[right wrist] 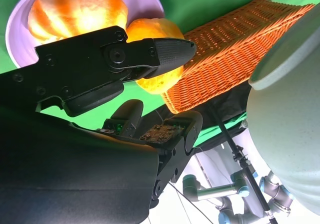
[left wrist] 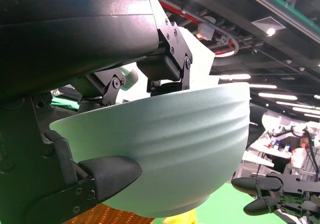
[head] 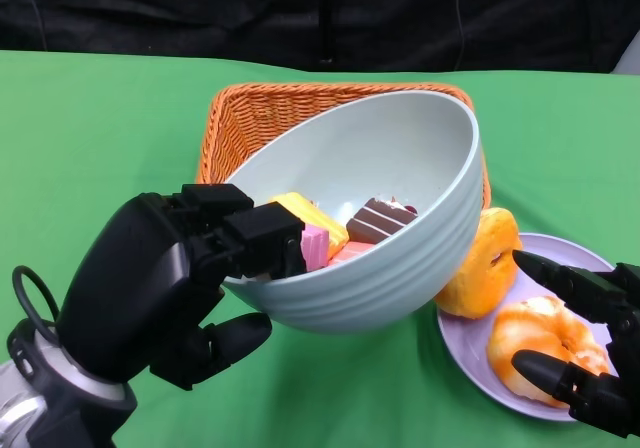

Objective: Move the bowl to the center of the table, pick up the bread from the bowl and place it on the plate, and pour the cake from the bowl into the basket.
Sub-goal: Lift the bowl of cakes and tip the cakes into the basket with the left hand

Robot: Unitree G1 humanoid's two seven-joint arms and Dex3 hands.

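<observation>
My left hand [head: 170,283] grips the pale green bowl [head: 400,268] by its near rim and holds it lifted and tilted in front of the orange wicker basket [head: 250,118]. Several cake pieces [head: 345,228] lie inside the bowl against the low side. In the left wrist view the fingers [left wrist: 107,174] clamp the bowl [left wrist: 175,154] from under and over its rim. Two pieces of golden bread [head: 535,343] sit on the lilac plate [head: 470,363] at the right. My right hand [head: 590,353] hovers open over the plate, fingers apart around nothing; the right wrist view shows its fingers [right wrist: 160,51] before the bread [right wrist: 75,11].
Green cloth [head: 90,138] covers the table, with black backdrop behind. The basket [right wrist: 235,54] stands right beside the plate [right wrist: 145,1]. A second bread piece [head: 480,263] leans off the plate's left edge below the lifted bowl.
</observation>
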